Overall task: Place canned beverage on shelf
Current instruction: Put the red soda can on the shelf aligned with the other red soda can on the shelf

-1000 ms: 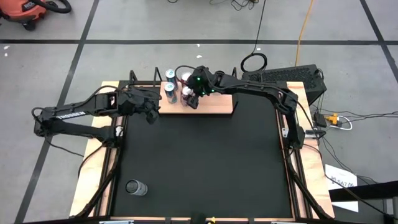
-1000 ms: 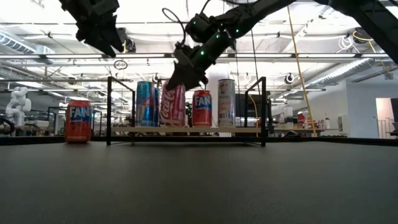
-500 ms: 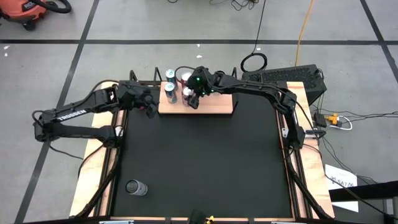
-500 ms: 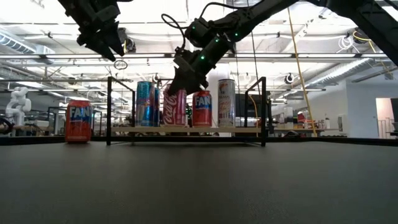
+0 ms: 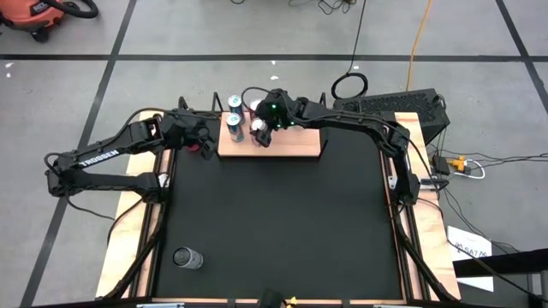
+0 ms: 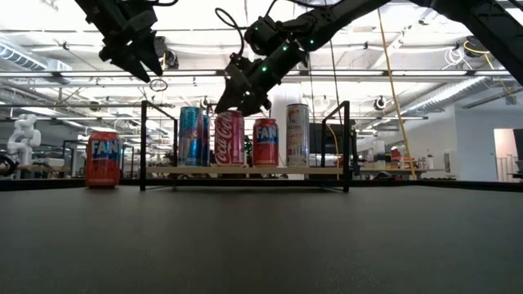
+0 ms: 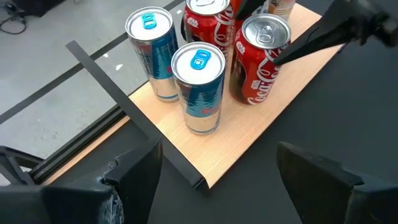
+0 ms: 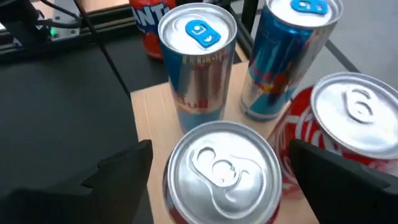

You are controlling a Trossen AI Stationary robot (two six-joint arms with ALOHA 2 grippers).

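Observation:
The shelf (image 5: 300, 145), a light-wood board with black rods, stands at the table's far edge. A Coca-Cola can (image 6: 229, 139) stands upright on it, near two blue cans (image 7: 199, 87), a second red can (image 6: 265, 143) and a tall pale can (image 6: 297, 135). My right gripper (image 8: 219, 148) is open just above this can (image 8: 221, 174), one finger on either side of its top. My left gripper (image 7: 217, 149) is open and empty, high above the table left of the shelf, over an orange Fanta can (image 6: 103, 159) standing on the table. My right gripper comes slanting down from the table's right. One finger (image 7: 292, 48) reaches the upper wall of the Coca-Cola can (image 7: 273, 65). I cannot tell whether it touches. The can stands on the board on its own base.
Another can (image 5: 187, 257) with a silver top stands near the table's near left corner. The shelf's right half (image 6: 319, 170) holds a red can and the tall pale can. The black table top (image 5: 282, 222) lies open between the shelf and the near edge.
The Coca-Cola can, tilted in my right gripper a second ago, now stands upright on the shelf. My right gripper has opened wider above it. My left gripper has gone a little toward the table's far edge.

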